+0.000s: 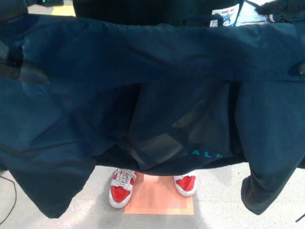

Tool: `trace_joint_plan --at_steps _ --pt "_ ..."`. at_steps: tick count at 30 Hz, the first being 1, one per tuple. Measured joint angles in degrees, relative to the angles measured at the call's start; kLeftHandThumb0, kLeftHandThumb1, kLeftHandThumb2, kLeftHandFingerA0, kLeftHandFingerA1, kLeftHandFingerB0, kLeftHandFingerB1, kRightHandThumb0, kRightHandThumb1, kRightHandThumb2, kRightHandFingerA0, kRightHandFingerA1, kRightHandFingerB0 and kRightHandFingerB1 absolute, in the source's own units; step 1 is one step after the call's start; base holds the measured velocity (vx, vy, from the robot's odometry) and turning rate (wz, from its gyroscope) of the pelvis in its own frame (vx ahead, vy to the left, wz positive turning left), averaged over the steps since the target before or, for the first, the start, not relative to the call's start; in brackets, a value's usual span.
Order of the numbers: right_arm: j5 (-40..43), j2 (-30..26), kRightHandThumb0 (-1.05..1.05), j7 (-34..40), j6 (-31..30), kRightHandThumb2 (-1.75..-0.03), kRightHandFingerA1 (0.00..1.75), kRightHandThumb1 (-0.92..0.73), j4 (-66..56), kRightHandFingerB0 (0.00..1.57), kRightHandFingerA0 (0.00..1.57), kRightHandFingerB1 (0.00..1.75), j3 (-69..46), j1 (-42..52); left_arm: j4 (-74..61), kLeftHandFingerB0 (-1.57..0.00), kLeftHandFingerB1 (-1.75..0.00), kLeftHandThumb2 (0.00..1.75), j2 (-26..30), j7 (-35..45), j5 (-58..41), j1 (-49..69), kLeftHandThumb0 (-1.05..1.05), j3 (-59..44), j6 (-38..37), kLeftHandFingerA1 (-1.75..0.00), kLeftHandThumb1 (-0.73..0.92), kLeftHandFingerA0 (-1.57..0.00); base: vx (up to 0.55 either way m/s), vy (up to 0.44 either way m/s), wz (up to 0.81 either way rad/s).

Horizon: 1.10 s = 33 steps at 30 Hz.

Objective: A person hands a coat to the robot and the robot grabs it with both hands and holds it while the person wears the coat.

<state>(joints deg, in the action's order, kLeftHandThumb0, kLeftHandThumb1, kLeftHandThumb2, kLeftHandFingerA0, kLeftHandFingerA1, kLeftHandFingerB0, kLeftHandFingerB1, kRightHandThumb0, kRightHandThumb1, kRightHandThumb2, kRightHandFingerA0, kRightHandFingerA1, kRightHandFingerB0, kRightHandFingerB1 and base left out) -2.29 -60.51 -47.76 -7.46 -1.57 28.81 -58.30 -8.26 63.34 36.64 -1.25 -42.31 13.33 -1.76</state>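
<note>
The robot's left hand (21,71), a black shape at the left edge, is spread wide open at the dark navy coat (152,95); the right hand shows partly at the right edge. The coat stretches sideways across the view, sleeves hanging down. Below, a person's red-and-white sneakers (123,188) stand on an orange floor mat (159,200), on pale floor (219,210).

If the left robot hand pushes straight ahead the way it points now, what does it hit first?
Most likely the coat itself: the left robot hand sits right against its fabric. A person stands behind the coat, with only the shoes and part of a dark shirt showing, so depth beyond the cloth is unclear.
</note>
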Motion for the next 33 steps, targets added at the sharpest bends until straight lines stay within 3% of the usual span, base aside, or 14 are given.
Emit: trace_joint_plan --at_steps 3,4,9,10,11,12,18,19,22,25,26,28,29,33 --pt "-0.93 0.8 -0.91 -3.14 -1.12 -0.93 0.59 -0.57 1.92 0.06 0.48 0.16 2.74 -1.97 -0.08 -0.05 -0.19 0.82 0.05 2.25 -0.01 -0.01 -0.78 0.76 1.18 -0.27 0.47 -0.06 0.0 0.0 0.0" --pt "-1.23 1.07 -0.85 -4.0 -1.46 -0.61 0.56 -0.68 2.37 0.06 0.57 0.23 3.51 -2.51 -0.12 -0.07 -0.19 0.82 0.07 2.89 -0.01 -0.01 -0.79 1.01 1.46 -0.28 0.48 -0.06 0.0 0.0 0.0" --pt "-2.56 2.29 -0.84 -8.99 -3.53 -0.92 0.5 -0.54 4.34 0.06 0.23 0.22 7.4 -5.14 -0.51 -0.1 -0.24 0.58 0.1 6.29 0.03 -0.01 -0.77 2.17 3.32 -0.28 0.56 -0.11 0.0 0.0 0.0" --pt "-2.88 2.41 -0.85 -10.1 -3.97 -0.91 0.49 -0.55 4.63 0.05 0.2 0.25 8.11 -5.63 -0.61 -0.1 -0.28 0.86 0.1 7.0 0.03 -0.01 -0.74 2.32 3.74 -0.37 0.46 -0.01 0.0 0.0 0.0" --pt "-3.0 2.48 -0.39 -10.58 -4.16 -0.93 0.49 -0.27 4.74 0.0 0.02 0.49 8.41 -5.8 -0.68 -0.1 -0.23 0.66 0.1 7.31 0.04 -0.01 -0.82 2.42 3.98 -0.32 0.48 -0.1 0.0 0.0 0.0" --pt "-3.27 2.66 -0.84 -11.76 -4.61 -0.91 0.51 -0.54 5.04 0.06 0.23 0.27 9.11 -6.24 -0.86 -0.1 -0.32 0.85 0.1 8.06 0.05 -0.01 -0.76 2.7 4.45 -0.38 0.48 -0.04 0.0 0.0 0.0" --pt "-4.42 3.5 -0.84 -17.67 -7.47 -0.92 0.53 -0.55 5.53 0.08 0.32 0.36 11.03 -7.5 -2.25 0.0 -0.46 0.86 0.1 11.89 0.07 0.06 -0.37 4.06 7.51 -0.48 0.2 -0.01 0.0 0.0 0.0" --pt "-4.5 3.57 -0.95 -18.17 -7.75 -0.91 0.55 -0.62 5.54 0.15 0.45 0.38 11.09 -7.5 -2.37 -0.18 -0.27 0.58 0.1 12.24 0.07 0.1 -0.79 4.12 7.8 -0.31 0.57 -0.21 0.0 0.0 0.0" --pt "-5.35 4.1 -0.86 -20.98 -9.17 -0.93 0.58 -0.61 5.69 0.38 0.69 0.47 10.83 -7.24 -3.08 -0.32 -0.43 0.88 0.09 14.83 0.08 0.94 -0.81 4.46 10.1 -0.45 0.49 -0.3 0.0 0.0 0.0" --pt "-6.53 4.57 -0.8 -20.78 -9.48 -0.62 0.51 -0.72 5.27 0.61 0.89 0.42 8.81 -5.27 -3.29 -0.54 -0.38 0.6 -0.05 16.4 0.24 1.54 -0.83 4.53 10.94 -0.42 0.61 -0.54 0.0 0.0 0.0" --pt "-6.8 4.77 -0.78 -20.4 -9.43 -0.66 0.55 -0.81 5.17 0.96 1.15 0.54 7.98 -4.43 -3.31 -0.94 -0.61 0.63 -0.13 16.73 0.31 1.68 -0.88 4.51 11.0 -0.87 0.75 -1.08 0.0 0.0 0.0" --pt "-7.25 5.1 -0.68 -18.82 -8.62 -0.68 0.75 -0.88 4.69 1.16 1.28 0.67 5.73 -2.21 -3.29 -1.08 -0.58 0.68 -0.47 16.52 0.86 2.45 -0.82 4.19 10.44 -0.65 0.88 -1.15 0.0 0.0 0.0" --pt "-7.33 5.34 -0.54 -17.65 -7.94 -0.73 1.62 -0.92 4.36 0.76 0.93 1.48 4.52 -0.92 -3.39 -1.06 -0.82 0.71 -0.77 15.96 1.2 3.06 -0.63 3.93 9.97 -0.68 0.92 -1.07 0.0 0.0 0.0" --pt "-7.6 6.42 -0.41 -12.86 -5.16 -0.68 1.75 -0.92 3.56 0.56 0.77 1.56 0.52 3.26 -4.06 -0.8 -0.93 0.66 -2.03 13.2 2.42 4.58 -0.37 2.81 8.69 -1.18 0.91 -0.9 0.0 0.0 0.0"
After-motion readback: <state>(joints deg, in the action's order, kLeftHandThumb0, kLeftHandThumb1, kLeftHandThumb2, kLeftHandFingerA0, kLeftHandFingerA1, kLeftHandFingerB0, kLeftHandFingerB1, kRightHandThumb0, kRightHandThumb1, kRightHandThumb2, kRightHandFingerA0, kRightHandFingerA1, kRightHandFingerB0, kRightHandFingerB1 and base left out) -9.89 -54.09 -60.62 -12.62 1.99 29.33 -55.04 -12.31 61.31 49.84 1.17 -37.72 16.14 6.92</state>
